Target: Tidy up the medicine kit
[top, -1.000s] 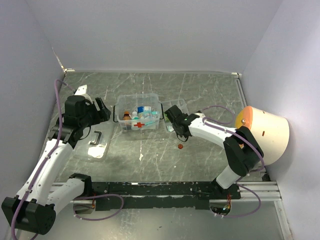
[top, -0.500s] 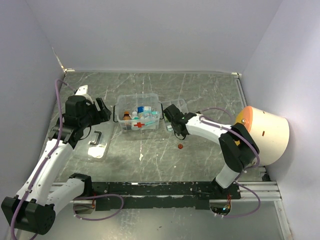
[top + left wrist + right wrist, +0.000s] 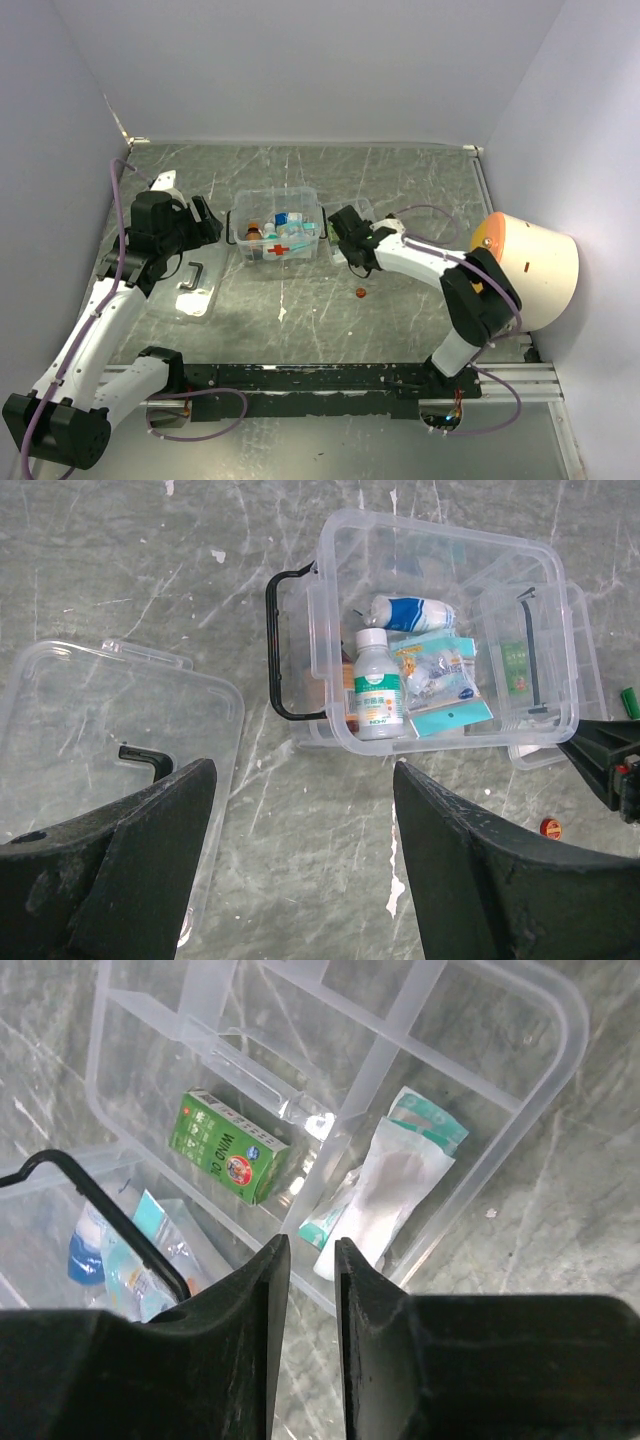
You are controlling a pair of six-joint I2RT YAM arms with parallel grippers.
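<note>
medicine kit [image 3: 280,249] sits mid bench [image 3: 400,180], lid off, red cross facing the arms. the open top lets items go in from above. already inside, seen in the left wrist view: white bottle with green label [image 3: 372,685], blue-white roll [image 3: 412,612], teal-edged sachets [image 3: 445,685].

clear lid [image 3: 170,300] with black handle lies flat on the bench left of the kit, parked out of the way.

left pincer [image 3: 300,780] hovers above the bench between lid and kit, fingers wide apart, holding nothing. looks like standby, probably placed to steady the kit or fetch the lid later.

compartmented tray [image 3: 560,1020] lies just beside the kit's right side, touching or nearly touching, can't tell which. right pincer [image 3: 310,1250] hangs over it, pointing down. fingers stand only a sliver apart and nothing is visibly clamped between them. a white sachet [image 3: 385,1185] lies right below the tips and a green box [image 3: 230,1147] in the next compartment. i judge the sachet is the current target, and the narrow gap suits a thin flat pack.

small red round piece [image 3: 360,293] lies loose on the bench in front of the tray, near the right arm.

task looks partly done: some items are in the kit, tray items and the lid remain. risk: a flat sachet on slick plastic may slide away from the tips.
</note>
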